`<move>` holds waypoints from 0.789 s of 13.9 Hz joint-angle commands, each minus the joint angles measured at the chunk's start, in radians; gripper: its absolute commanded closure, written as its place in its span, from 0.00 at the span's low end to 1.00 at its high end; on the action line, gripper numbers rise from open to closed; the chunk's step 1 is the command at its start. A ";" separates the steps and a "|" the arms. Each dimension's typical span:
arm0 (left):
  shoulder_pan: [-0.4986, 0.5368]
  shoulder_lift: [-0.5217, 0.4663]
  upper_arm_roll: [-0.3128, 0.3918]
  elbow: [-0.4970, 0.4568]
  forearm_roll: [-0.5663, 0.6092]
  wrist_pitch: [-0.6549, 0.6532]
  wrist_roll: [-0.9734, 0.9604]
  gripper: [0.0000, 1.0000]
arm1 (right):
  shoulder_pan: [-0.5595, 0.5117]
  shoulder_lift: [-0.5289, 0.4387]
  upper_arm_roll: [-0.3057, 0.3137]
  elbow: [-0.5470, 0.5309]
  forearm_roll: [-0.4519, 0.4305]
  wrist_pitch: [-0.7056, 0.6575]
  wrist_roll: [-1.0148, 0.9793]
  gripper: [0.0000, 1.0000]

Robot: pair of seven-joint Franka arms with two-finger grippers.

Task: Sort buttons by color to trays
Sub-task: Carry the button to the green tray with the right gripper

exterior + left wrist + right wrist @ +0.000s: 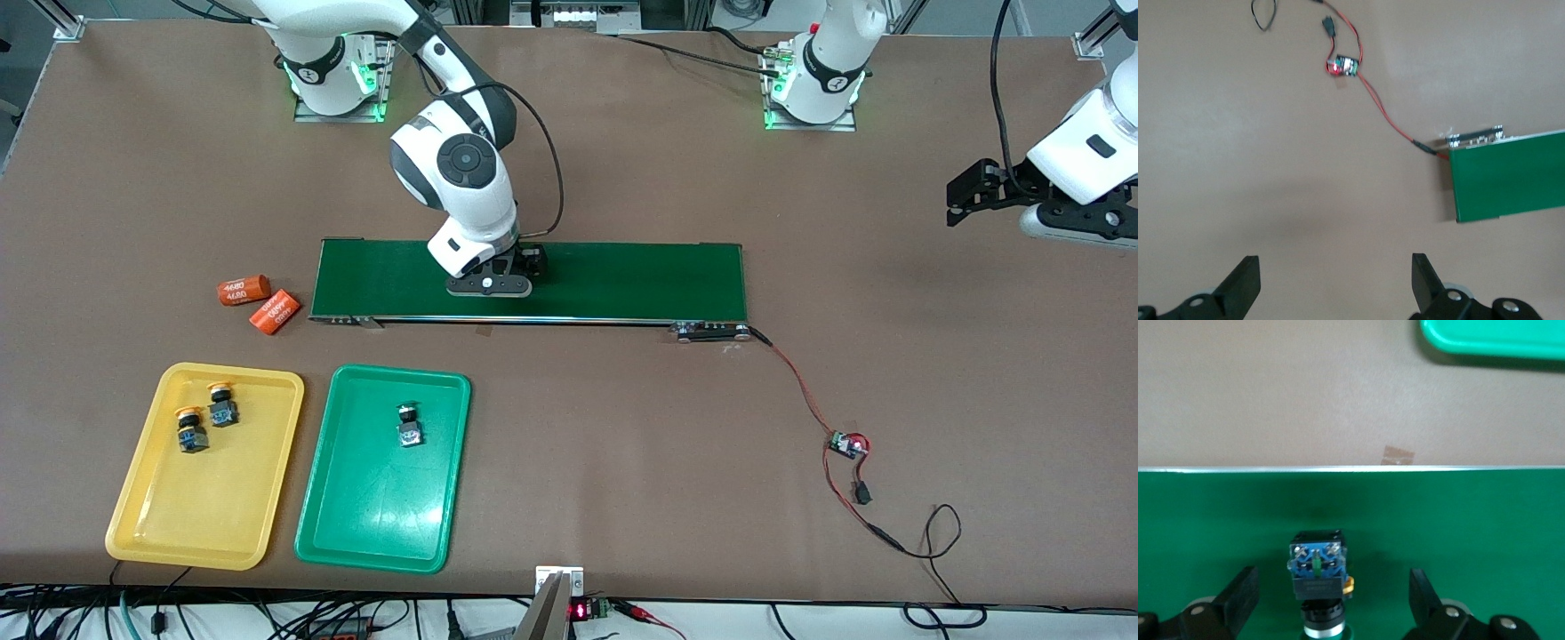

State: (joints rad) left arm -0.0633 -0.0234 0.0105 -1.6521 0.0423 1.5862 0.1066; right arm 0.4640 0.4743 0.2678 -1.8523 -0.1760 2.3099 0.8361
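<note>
The last button [1318,577] lies on the belt [622,280] between the right gripper's [1331,600] spread fingers, long axis along them; the left gripper [1335,283] waits, spread.

button [1318,577] cap cut off at frame edge, green tray [1491,337] mostly cropped
</note>
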 commanded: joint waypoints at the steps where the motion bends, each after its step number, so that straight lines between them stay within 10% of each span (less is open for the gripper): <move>1: 0.005 -0.016 -0.007 -0.005 0.019 -0.019 0.007 0.00 | 0.005 0.013 0.004 -0.010 0.012 0.016 0.014 0.00; 4: -0.004 0.003 -0.009 0.031 0.019 -0.020 -0.001 0.00 | 0.002 0.030 0.004 -0.012 0.010 0.020 0.011 0.02; 11: -0.003 0.005 -0.007 0.031 0.019 -0.022 -0.001 0.00 | -0.034 0.040 -0.002 -0.018 0.009 0.026 -0.031 0.71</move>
State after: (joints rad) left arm -0.0658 -0.0231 0.0056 -1.6431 0.0423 1.5798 0.1055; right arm 0.4500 0.5278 0.2606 -1.8578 -0.1760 2.3295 0.8262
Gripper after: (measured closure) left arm 0.000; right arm 0.564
